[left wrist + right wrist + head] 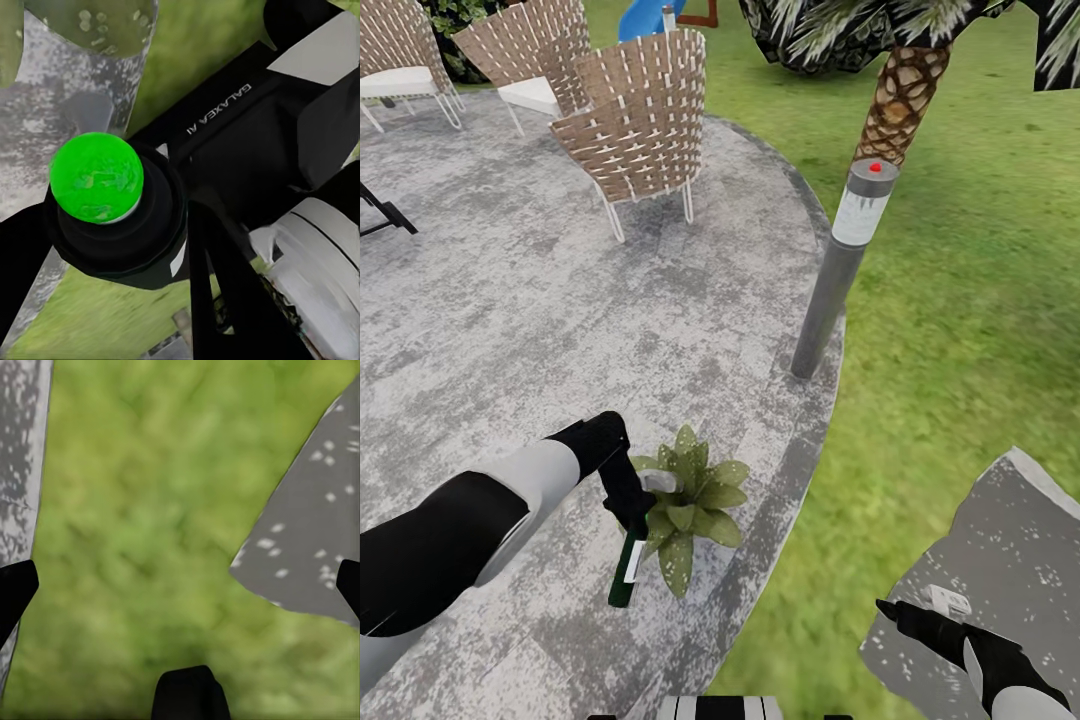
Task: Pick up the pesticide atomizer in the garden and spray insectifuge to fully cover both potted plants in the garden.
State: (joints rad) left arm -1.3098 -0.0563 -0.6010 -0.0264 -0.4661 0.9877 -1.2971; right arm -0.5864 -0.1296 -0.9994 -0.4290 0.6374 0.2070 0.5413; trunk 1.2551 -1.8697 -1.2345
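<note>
The left gripper [628, 508] is clamped on the pesticide atomizer [627, 568], a small spray bottle with a dark green body, which hangs from the black fingers with its base pointing down toward the patio. In the left wrist view the bottle's round green end [96, 177] sits close before the camera, ringed by a black collar. The white wrist camera of the left gripper shows in front of the leaves of the potted plant [690, 505], a low rosette of pointed green leaves that stands just beside the gripper on the mottled grey paved patio [510, 330], near its curved edge.

The right gripper [890, 610] hangs well apart from them, over the green lawn [960, 300] beside a separate grey speckled slab [1010, 550]; in its wrist view the two black fingertips [15, 589] stand wide apart with only grass and paving between them.

Further out, a tall grey lamp post [840, 270] with a red dot on top rises at the patio's rim, with a scaly brown palm trunk [900, 100] behind it. Brown woven chairs [635, 130] on white legs stand at the far side of the patio.
</note>
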